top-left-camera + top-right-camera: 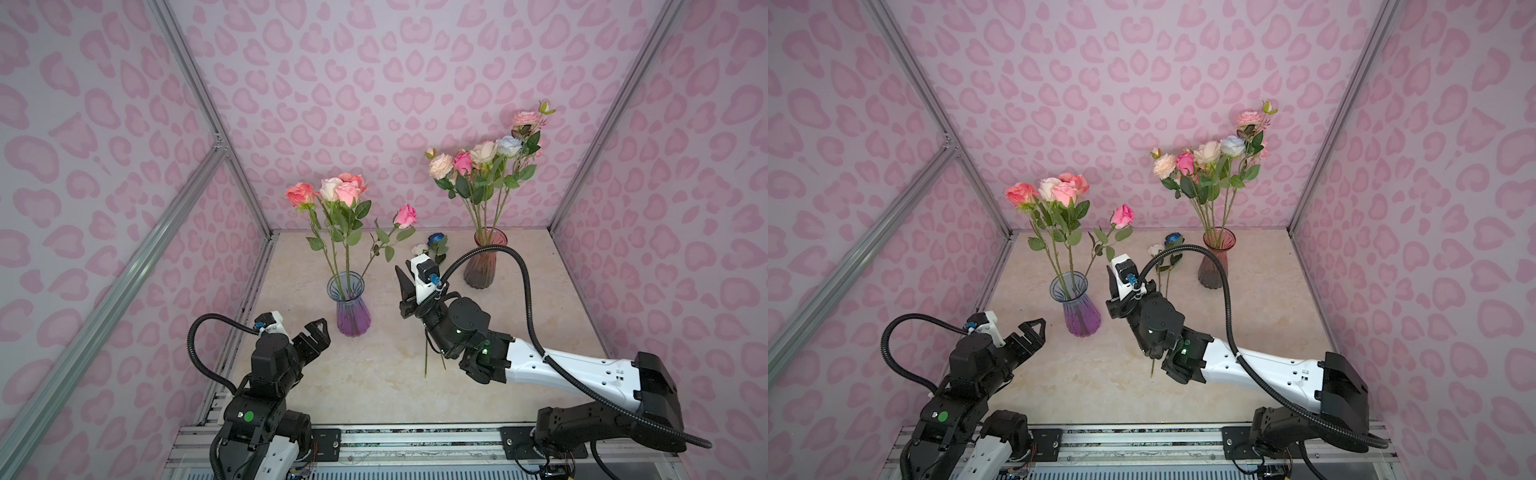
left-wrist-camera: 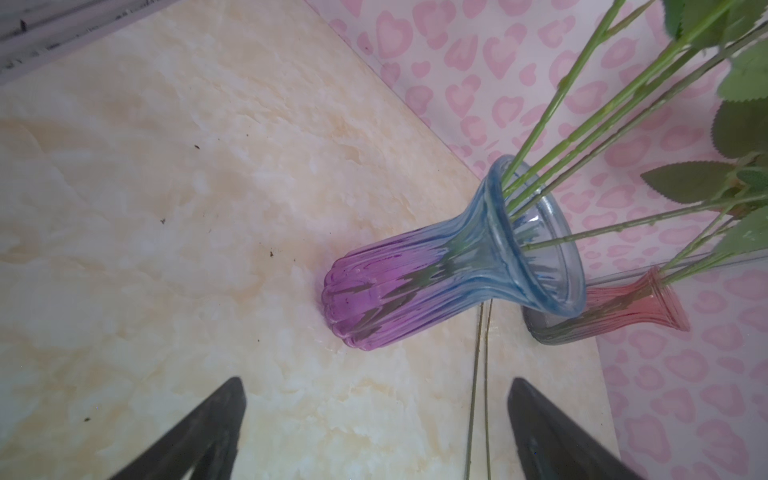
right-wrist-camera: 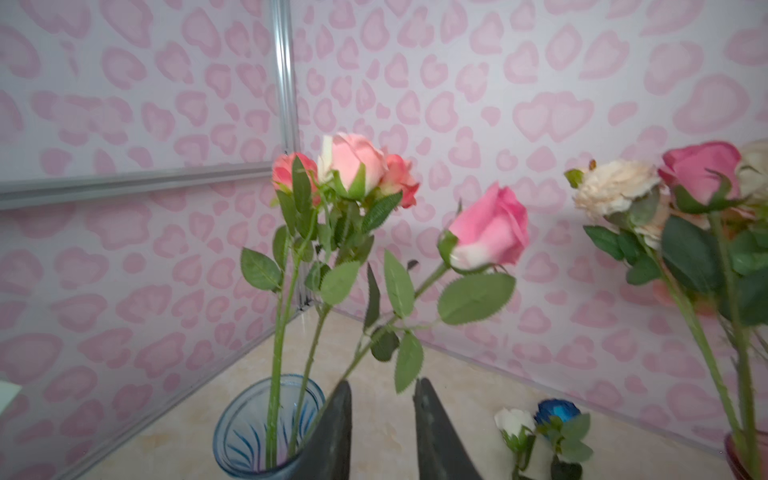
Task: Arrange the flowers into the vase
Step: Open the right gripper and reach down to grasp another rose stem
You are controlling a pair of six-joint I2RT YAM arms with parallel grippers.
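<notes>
A blue-to-purple glass vase (image 1: 352, 307) (image 2: 415, 291) holds several pink and cream flowers (image 1: 340, 189); one pink rose (image 1: 406, 216) (image 3: 490, 228) leans out to the right. My right gripper (image 1: 405, 276) (image 3: 382, 386) points level just right of that vase, narrowly open with nothing between its fingers; the leaning stem passes behind one fingertip (image 3: 338, 415). My left gripper (image 1: 318, 332) (image 2: 376, 382) stands wide open and empty, low and left of the vase. A white rose (image 1: 419, 249) and a dark blue rose (image 1: 436, 240) lie on the table, their stems running under the right arm.
A red-tinted vase (image 1: 484, 262) at the back right holds several peach, pink, cream and pale blue roses (image 1: 484, 160). The two loose stems (image 2: 478, 374) lie below my right gripper. Pink patterned walls with metal frame bars (image 1: 232, 137) enclose the marble table (image 1: 374, 386).
</notes>
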